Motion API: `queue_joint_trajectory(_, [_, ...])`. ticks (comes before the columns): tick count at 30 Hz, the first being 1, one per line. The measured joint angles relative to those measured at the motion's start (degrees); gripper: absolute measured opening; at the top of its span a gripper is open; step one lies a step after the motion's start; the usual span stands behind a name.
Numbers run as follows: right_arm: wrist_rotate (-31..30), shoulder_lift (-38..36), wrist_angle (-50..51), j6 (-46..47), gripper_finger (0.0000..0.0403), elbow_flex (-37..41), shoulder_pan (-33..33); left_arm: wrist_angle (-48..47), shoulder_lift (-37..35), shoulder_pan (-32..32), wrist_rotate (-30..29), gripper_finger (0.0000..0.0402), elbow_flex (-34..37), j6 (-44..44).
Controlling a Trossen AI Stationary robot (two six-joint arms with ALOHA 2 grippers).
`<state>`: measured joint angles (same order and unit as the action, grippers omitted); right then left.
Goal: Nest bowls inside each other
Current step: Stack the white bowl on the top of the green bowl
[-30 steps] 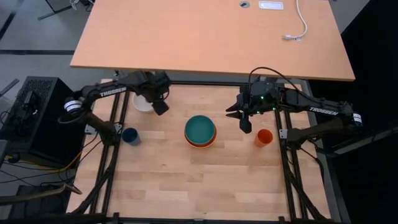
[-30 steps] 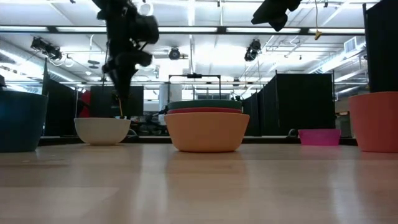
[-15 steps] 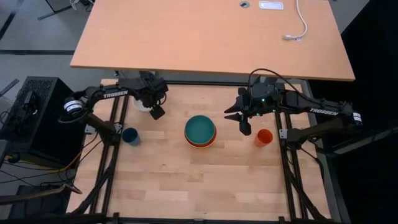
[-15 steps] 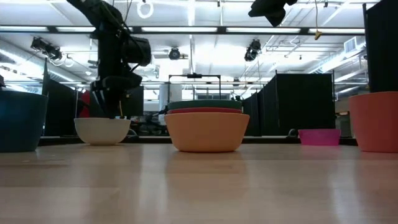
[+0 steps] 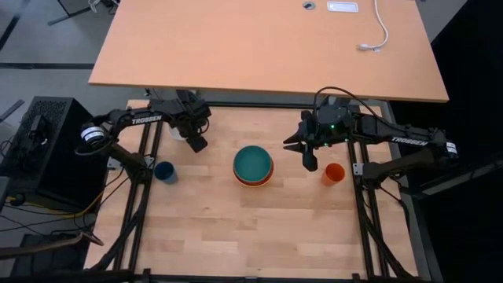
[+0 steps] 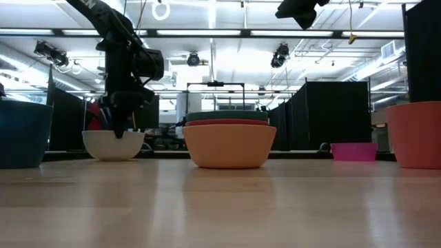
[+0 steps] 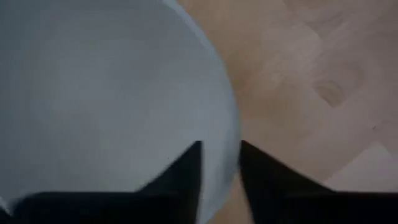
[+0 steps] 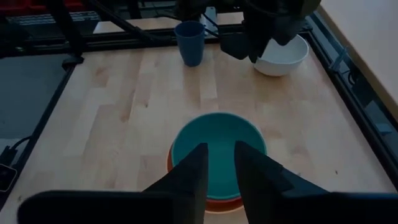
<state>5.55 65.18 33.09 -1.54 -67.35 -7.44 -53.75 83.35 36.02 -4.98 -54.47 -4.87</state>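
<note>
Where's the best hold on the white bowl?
Take the white bowl by its thin rim, coming from above with one finger inside and one outside: it sits upright, mouth open. The left tool already straddles that rim.

The wooden bench [image 5: 251, 228] carries a nested bowl stack [image 5: 253, 166] at its middle. Left of the stack sit a white bowl [image 8: 283, 57] and blue cup [image 5: 165, 171]; right, an orange cup [image 5: 334, 174] and pink bowl [image 6: 353, 151].
</note>
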Motion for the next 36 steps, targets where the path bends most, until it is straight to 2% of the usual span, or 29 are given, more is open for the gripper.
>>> queue_joint_trajectory(15, [-8.71, -0.62, -0.25, 0.42, 0.0071, 0.02, 0.00, -6.25, 0.02, -6.57, 0.68, 0.0001, -7.36, -0.12])
queue_joint_trajectory(20, [-14.69, -4.37, -3.05, -2.52, 0.0054, 0.06, -0.01, -10.17, 0.02, -14.62, -0.44, 0.0001, -14.64, -2.40])
queue_joint_trajectory(29, [-14.58, -15.99, -4.37, -2.83, 0.0026, 0.09, 0.07, -8.98, 0.06, -29.21, -1.13, 0.0000, -24.14, -4.67])
queue_joint_trajectory(36, [-14.51, -19.02, -5.90, -0.97, 0.0035, 4.67, 0.74, -8.33, 4.30, -34.99, -0.83, 0.0000, -29.34, -4.36])
